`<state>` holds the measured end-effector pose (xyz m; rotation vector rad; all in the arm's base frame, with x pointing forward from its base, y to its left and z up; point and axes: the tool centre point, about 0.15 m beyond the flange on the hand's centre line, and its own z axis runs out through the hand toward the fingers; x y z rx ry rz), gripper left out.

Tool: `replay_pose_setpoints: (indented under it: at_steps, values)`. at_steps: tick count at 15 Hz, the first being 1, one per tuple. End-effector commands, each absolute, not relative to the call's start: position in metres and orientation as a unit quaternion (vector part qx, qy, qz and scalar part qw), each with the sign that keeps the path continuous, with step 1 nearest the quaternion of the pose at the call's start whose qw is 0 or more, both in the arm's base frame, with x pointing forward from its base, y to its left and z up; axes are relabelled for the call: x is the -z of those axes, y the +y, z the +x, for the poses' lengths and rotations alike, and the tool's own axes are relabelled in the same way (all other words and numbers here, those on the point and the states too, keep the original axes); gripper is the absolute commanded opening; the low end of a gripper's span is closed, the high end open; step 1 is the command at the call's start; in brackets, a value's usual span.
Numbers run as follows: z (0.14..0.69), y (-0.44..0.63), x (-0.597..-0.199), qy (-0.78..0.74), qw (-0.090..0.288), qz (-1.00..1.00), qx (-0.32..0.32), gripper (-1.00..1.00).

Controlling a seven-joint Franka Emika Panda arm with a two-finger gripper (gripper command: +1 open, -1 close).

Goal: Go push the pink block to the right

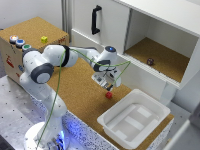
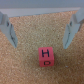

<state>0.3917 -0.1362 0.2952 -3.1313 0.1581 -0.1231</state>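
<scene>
The gripper (image 1: 106, 85) hung open well above the level of the pink block (image 1: 108, 95); nothing was held. A low, steady sideways contact seemed best.

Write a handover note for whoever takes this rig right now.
Gripper: open, holding nothing, well above the cork.
Pink block: on the cork well below the fingertips, close to the white bin. In the wrist view it lies ahead of the fingers, not between them.
Done: approach to the block.
Left: the push to the right; contact cannot be confirmed.
</scene>
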Motion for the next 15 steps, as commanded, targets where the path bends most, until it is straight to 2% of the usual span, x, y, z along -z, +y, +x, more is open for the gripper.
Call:
replay_pose_setpoints:
  at_steps: [1,3,9,14,15]
  values:
    - [0.396,-0.147,-0.278,0.054,-0.011,-0.998,0.032,1.00]
    - [0.401,-0.152,-0.260,0.059,-0.016,-0.998,0.022,1.00]
    - [0.408,-0.149,-0.228,0.078,0.031,-0.996,0.013,1.00]
    - [0.410,-0.147,-0.213,0.068,0.028,-0.997,0.007,1.00]
    - [0.408,-0.147,-0.213,0.068,0.028,-0.997,0.007,-1.00]
